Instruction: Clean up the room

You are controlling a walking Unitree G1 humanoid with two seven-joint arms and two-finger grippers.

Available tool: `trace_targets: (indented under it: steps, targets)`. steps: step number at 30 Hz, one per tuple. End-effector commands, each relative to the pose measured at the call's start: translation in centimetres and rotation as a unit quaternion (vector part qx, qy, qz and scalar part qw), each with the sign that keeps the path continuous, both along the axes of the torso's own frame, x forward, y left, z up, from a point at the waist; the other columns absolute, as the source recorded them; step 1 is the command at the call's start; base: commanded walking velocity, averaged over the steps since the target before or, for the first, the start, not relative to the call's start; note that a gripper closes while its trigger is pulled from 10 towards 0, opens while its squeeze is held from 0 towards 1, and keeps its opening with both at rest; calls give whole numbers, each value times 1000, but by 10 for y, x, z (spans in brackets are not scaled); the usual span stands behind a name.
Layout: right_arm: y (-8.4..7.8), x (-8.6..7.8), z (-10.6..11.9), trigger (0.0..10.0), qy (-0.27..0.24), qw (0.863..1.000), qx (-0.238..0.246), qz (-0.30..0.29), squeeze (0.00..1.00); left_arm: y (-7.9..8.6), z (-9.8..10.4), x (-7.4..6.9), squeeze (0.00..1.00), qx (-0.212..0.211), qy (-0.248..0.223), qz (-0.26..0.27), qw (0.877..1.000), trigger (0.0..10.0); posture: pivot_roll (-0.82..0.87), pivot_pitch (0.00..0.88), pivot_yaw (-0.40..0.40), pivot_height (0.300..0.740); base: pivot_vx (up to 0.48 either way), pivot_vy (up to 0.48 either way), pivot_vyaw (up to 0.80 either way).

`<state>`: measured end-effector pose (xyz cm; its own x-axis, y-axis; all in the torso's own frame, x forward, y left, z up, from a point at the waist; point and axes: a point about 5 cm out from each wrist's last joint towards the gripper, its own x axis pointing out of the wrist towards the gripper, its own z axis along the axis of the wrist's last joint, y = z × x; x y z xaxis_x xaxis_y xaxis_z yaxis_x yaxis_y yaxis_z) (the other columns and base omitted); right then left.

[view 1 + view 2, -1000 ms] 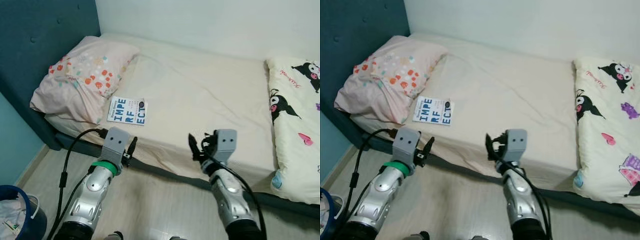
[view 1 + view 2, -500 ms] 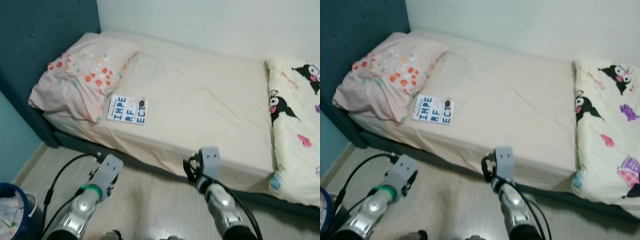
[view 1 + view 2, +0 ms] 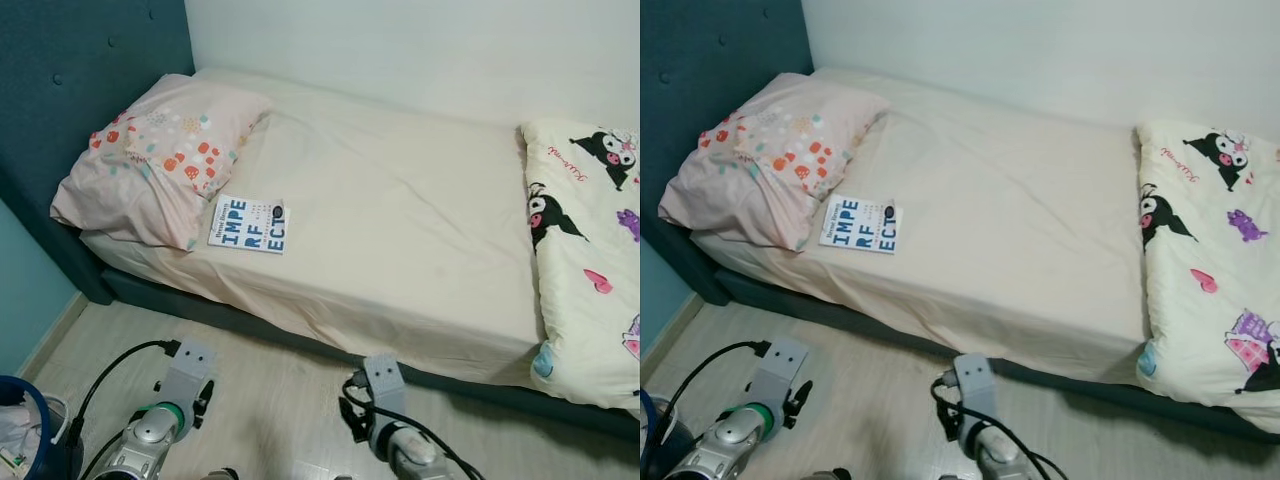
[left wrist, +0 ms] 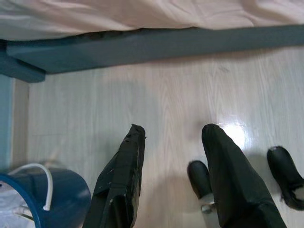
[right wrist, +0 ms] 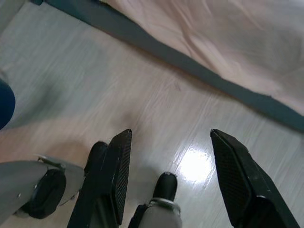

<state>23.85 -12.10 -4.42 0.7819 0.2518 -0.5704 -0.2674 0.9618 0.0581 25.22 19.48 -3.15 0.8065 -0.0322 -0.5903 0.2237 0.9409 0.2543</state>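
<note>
The robot is standing at the side of the bed (image 3: 400, 230), and as far as the pictures show the tidying is hardly under way. A book (image 3: 249, 223) with large blue letters is lying flat on the sheet just beside the spotted pillow (image 3: 155, 155), touching nothing else, and a cartoon-print duvet (image 3: 590, 250) is sitting bunched at the far end of the mattress. Both arms are hanging low over the wooden floor (image 4: 156, 95), well short of the bed edge. The left end effector (image 4: 173, 178) is released, fingers spread and grasping nothing; the right end effector (image 5: 173, 180) is likewise spread and carrying nothing. A blue bin (image 4: 45, 197) is waiting on the floor near the left arm. The book looks like the likeliest item left to pick up.
</note>
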Motion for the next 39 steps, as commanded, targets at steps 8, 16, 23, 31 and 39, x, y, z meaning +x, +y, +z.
trace_targets:
  steps: [8,16,23,31,39]
  targets:
    - [-4,1,0,10000,-12,999,-7,-34,0,3,1,1,0,35,-19,-11,999,10000,11,0,18,740,0,0,0]
    - [-12,7,4,10000,-22,998,-4,-63,0,2,3,4,0,0,-25,15,1000,10000,18,0,3,740,0,0,0]
    - [-27,19,12,10000,-34,993,8,-110,0,-5,5,7,0,2,-34,3,999,10000,10,0,6,740,0,0,0]
    - [-19,15,10,10000,-33,995,16,-95,0,-5,5,8,0,0,-40,12,999,10000,19,0,-7,740,0,0,0]
    - [-17,17,11,10000,-34,997,13,-75,0,-9,4,7,0,5,-38,3,999,10000,17,0,-12,740,0,0,0]
